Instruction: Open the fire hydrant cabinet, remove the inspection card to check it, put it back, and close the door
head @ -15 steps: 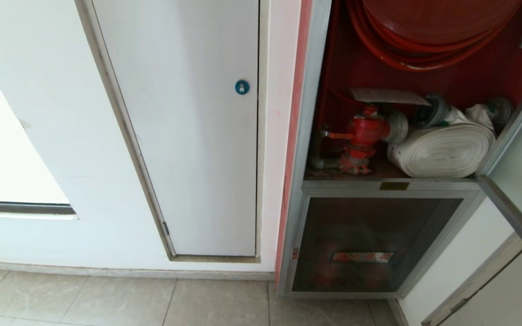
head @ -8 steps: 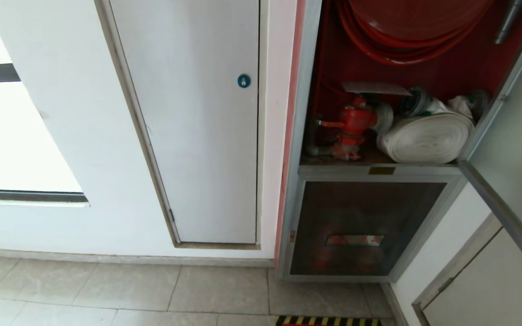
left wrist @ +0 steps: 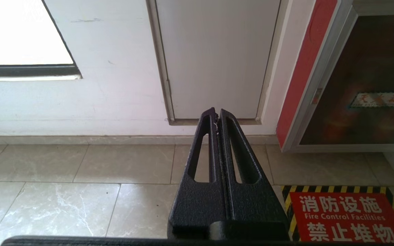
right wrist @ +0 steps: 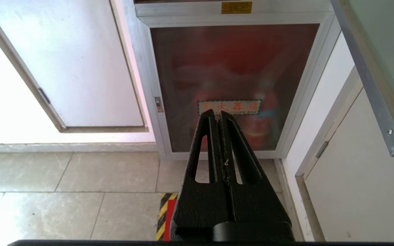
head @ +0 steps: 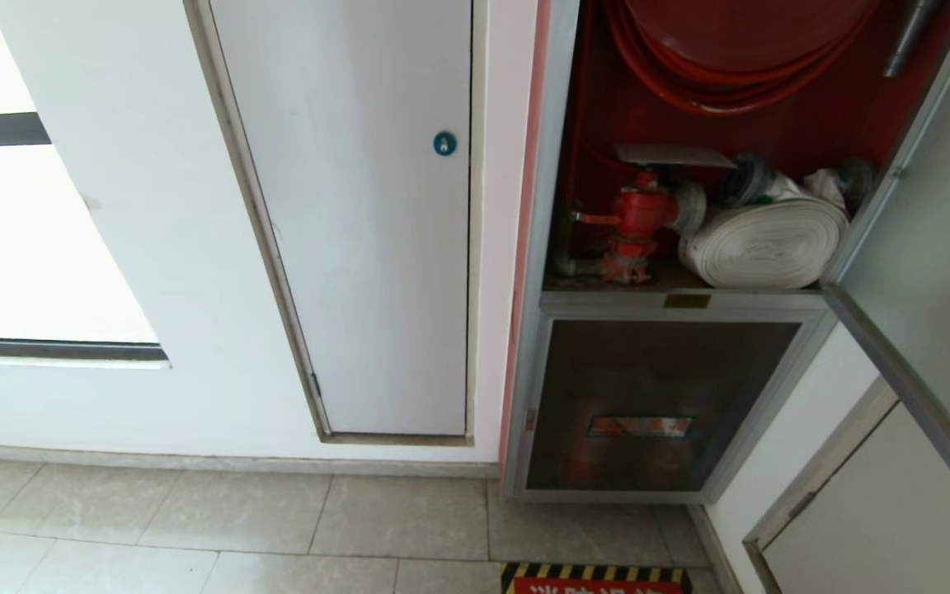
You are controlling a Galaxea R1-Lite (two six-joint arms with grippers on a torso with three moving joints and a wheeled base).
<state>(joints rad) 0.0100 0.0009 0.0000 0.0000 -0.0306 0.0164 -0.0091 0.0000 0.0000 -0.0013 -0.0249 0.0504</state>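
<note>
Head view: the fire hydrant cabinet (head: 557, 247) stands with its upper compartment exposed, the door (head: 928, 289) swung out toward the right of the scene. Inside the red-lined compartment, a red hose reel (head: 739, 49) hangs above a red valve (head: 638, 216) and a white flat hose roll (head: 764, 245), which lies just beside the valve on the compartment floor. The inspection card (head: 673, 155) lies flat above the valve, inside the cabinet. Below the compartment is a shorter dark glass panel (head: 656, 404) bearing a red rectangular label (head: 640, 426), shut. To the cabinet's left, a plain white panel (head: 359, 247) carries a small blue round lock (head: 444, 143). A hazard-striped floor sign (head: 594, 579) lies on the tiled floor (head: 195, 528) in front of the cabinet. Wrist views: the left gripper (left wrist: 217, 116) is clenched on nothing, low and pointing at the foot of the white panel; the right gripper (right wrist: 217, 117) is likewise clenched and empty, pointing at the lower glass panel. Neither arm appears in the head view.
</note>
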